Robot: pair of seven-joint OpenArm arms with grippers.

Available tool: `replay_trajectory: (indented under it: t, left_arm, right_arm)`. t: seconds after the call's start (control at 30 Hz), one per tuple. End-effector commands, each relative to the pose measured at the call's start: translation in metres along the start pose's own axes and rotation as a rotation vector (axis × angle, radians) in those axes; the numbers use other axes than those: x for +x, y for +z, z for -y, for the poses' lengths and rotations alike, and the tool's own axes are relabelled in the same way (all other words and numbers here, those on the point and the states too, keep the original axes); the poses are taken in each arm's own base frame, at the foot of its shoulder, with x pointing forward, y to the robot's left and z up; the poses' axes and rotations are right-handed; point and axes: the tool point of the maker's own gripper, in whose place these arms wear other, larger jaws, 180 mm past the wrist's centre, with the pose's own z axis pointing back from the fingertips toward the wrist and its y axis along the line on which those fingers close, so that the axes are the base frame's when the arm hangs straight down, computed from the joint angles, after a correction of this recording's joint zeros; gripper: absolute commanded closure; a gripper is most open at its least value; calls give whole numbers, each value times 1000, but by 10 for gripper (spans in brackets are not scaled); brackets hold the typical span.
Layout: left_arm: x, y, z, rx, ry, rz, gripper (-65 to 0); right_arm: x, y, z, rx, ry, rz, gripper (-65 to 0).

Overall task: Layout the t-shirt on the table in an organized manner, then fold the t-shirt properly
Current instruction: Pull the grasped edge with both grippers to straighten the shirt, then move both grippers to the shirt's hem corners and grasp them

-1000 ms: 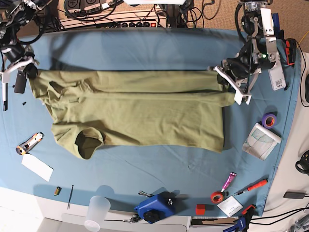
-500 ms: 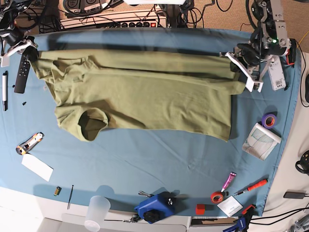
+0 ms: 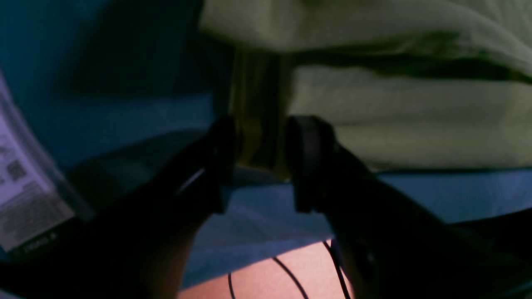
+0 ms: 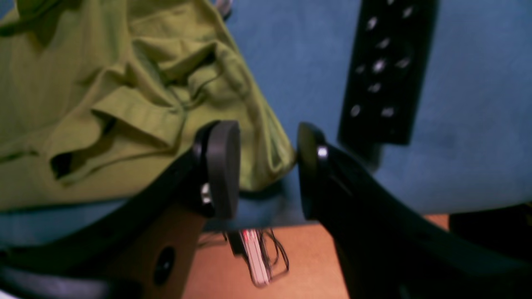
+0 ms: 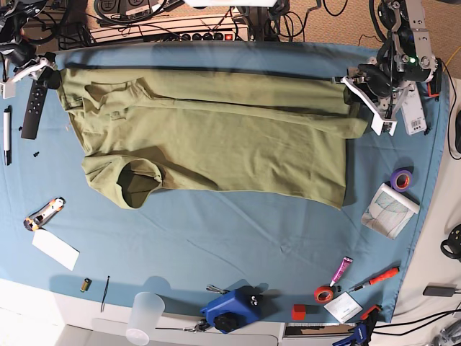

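Note:
The olive-green t-shirt (image 5: 216,137) lies spread across the far half of the teal-blue table (image 5: 216,245), neck end at the left and hem at the right. One sleeve (image 5: 133,184) is folded with its opening up. My left gripper (image 5: 362,92) is opening at the hem's far corner; in the left wrist view (image 3: 259,164) bunched cloth (image 3: 257,124) sits between the fingers. My right gripper (image 5: 49,71) is at the far left shoulder corner. In the right wrist view (image 4: 266,170) the cloth (image 4: 266,158) fills part of the gap between the pads.
A black remote (image 5: 32,108) lies just left of the shirt and also shows in the right wrist view (image 4: 386,70). A pen (image 5: 7,137), box cutter (image 5: 43,213), cup (image 5: 144,313), blue tool (image 5: 230,308), purple tape (image 5: 401,179) and labelled packet (image 5: 413,112) ring the shirt.
Both grippers have moved toward the table's far edge with the shirt's far edge in them. The shirt has slid that way and now lies flatter and straighter.

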Motion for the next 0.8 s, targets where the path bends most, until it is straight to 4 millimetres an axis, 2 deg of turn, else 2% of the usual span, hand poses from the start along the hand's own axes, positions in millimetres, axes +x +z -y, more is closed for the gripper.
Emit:
replay_trajectory:
  t: [0.0,0.2,0.47,0.67,0.77]
  left_arm:
    - [7,6,-3,18,-20,19,-251]
    - [25,21,5,24,-64,89,-251]
    - [48,36,-3,112,-98,187,-251]
    - [75,43,0,105,-106,337,-251]
    - [78,43,1,104,-108,342,-251]
  right_arm:
    - [20,8,-2,13,31,53,-230]
    - [42,17,-12,90,26,139,-230]
    - [76,25,-9,81,12,266,-229]
    - [123,21,-28,130,48,385,-229]
    - [145,7,-41,125,134,362,-229]
